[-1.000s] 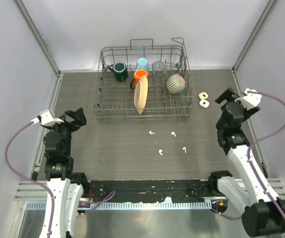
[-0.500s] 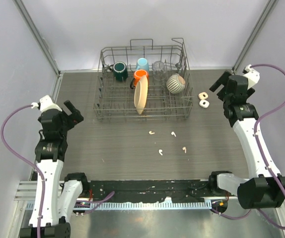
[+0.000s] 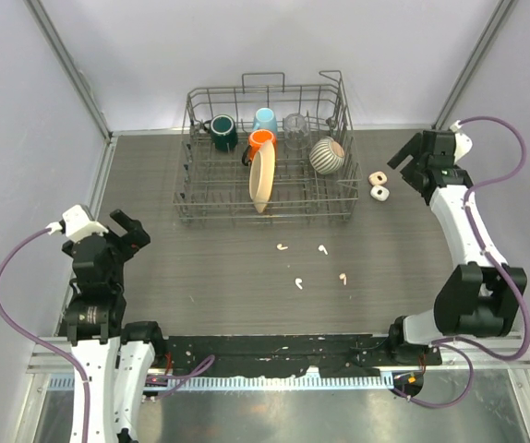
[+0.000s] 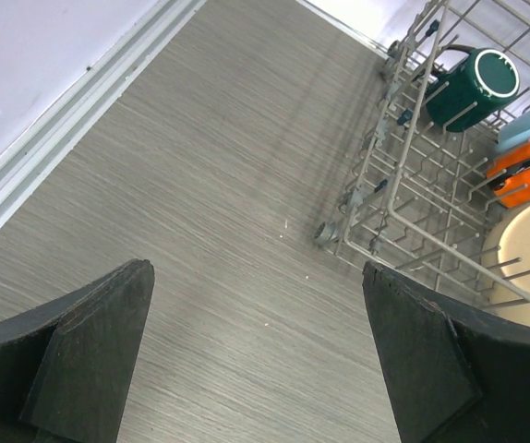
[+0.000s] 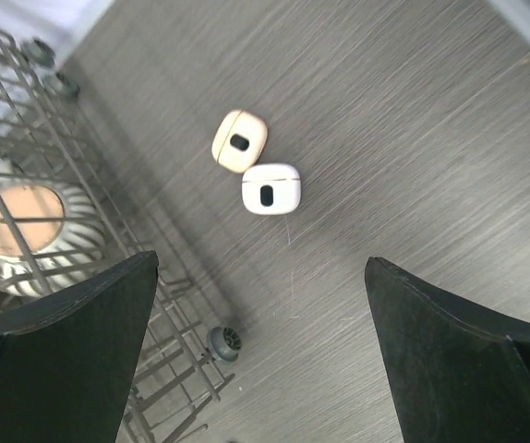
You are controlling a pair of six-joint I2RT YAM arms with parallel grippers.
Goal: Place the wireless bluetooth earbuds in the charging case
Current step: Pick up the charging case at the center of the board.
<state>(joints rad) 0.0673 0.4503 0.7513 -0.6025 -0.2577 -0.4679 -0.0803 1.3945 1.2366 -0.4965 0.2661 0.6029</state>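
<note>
At the back of the table (image 3: 200, 268) I've got the dish rack (image 3: 267, 215), easily the biggest thing here. Left gripper (image 3: 131, 229) hangs over bare tabletop on the left, jaws spread wide with nothing in them. Right gripper (image 3: 402, 169) is the same, wide and empty, hovering above the charging case (image 5: 271, 189). The case lies right of the rack, just beside a beige twin case (image 5: 239, 141). The four earbuds (image 3: 298, 283) lie loose mid-table, well apart from it.

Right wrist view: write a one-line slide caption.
Open right gripper hovers above the white charging case and its beige twin beside the dish rack.
</note>
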